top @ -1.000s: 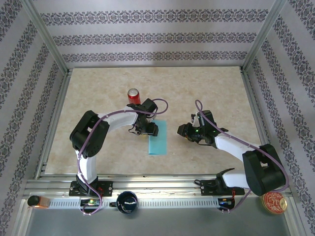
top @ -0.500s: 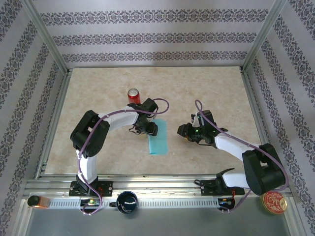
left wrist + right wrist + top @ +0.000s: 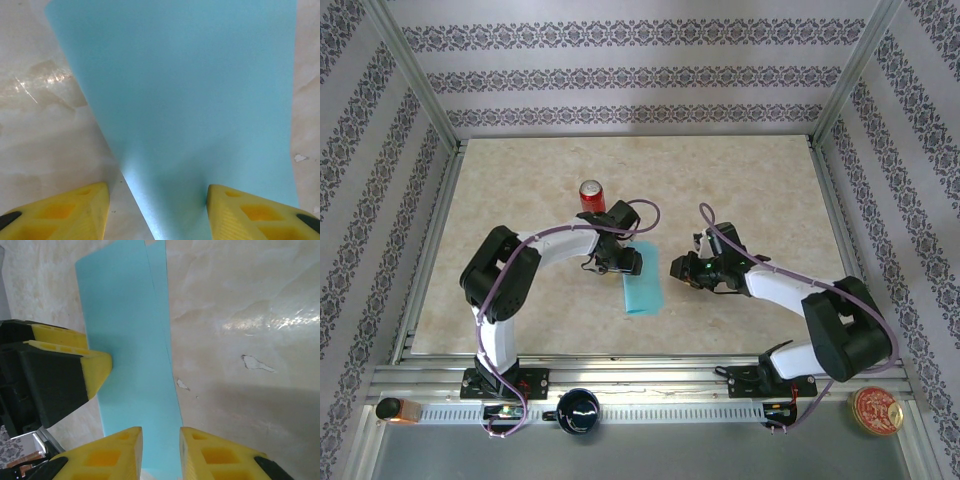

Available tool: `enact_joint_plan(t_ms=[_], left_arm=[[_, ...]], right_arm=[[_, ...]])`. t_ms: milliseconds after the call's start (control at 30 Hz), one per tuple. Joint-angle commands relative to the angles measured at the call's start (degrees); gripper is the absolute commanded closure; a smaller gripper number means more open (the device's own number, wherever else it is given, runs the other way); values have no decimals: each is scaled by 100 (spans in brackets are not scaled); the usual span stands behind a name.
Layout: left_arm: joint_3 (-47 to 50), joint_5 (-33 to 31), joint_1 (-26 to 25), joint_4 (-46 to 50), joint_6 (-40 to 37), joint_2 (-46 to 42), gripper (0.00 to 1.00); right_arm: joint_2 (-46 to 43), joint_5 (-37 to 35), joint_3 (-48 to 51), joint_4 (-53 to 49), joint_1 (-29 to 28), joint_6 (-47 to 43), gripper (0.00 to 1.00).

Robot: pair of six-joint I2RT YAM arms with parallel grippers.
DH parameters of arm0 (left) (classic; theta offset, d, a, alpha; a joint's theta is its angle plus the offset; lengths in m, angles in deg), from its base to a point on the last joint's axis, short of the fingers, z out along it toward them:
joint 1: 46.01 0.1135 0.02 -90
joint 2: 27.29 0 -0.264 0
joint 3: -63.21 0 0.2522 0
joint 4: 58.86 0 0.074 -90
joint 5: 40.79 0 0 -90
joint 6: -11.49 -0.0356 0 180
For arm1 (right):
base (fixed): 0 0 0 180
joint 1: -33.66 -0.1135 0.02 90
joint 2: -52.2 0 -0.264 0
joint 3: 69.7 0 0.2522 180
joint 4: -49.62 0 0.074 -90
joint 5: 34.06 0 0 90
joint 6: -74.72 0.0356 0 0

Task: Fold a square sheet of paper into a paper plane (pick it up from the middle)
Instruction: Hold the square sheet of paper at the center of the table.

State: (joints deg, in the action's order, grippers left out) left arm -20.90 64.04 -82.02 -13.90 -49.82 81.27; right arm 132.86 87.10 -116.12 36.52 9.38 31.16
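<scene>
The right gripper (image 3: 161,440) has slid in toward the folded turquoise paper sheet (image 3: 125,340), its yellow jaws narrowed yet gapped over the sheet's nearer long edge. Opposite, the left gripper (image 3: 157,200), jaws wide, straddles the sheet's other edge. A pinch for the next fold looks imminent.

Readable text: none that you can make out | red can (image 3: 591,194): its print is too small to read | round red disc (image 3: 876,411): gold marks, too blurred | square sheet of paper (image 3: 643,290): plain, unprinted
</scene>
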Motion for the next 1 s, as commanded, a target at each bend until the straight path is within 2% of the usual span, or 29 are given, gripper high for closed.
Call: enact_joint_plan(t_ms=[0, 233, 600, 967], left_arm=[[260, 130, -47, -379, 384, -307, 45], [390, 231, -47, -583, 541, -454, 45], [521, 424, -42, -756, 651, -484, 49], [652, 444, -43, -908, 834, -567, 49]], right_arm=[[125, 134, -183, 40, -107, -125, 73], [437, 299, -344, 44, -300, -206, 81], [651, 291, -328, 226, -416, -109, 81], [1007, 347, -346, 449, -630, -49, 86]])
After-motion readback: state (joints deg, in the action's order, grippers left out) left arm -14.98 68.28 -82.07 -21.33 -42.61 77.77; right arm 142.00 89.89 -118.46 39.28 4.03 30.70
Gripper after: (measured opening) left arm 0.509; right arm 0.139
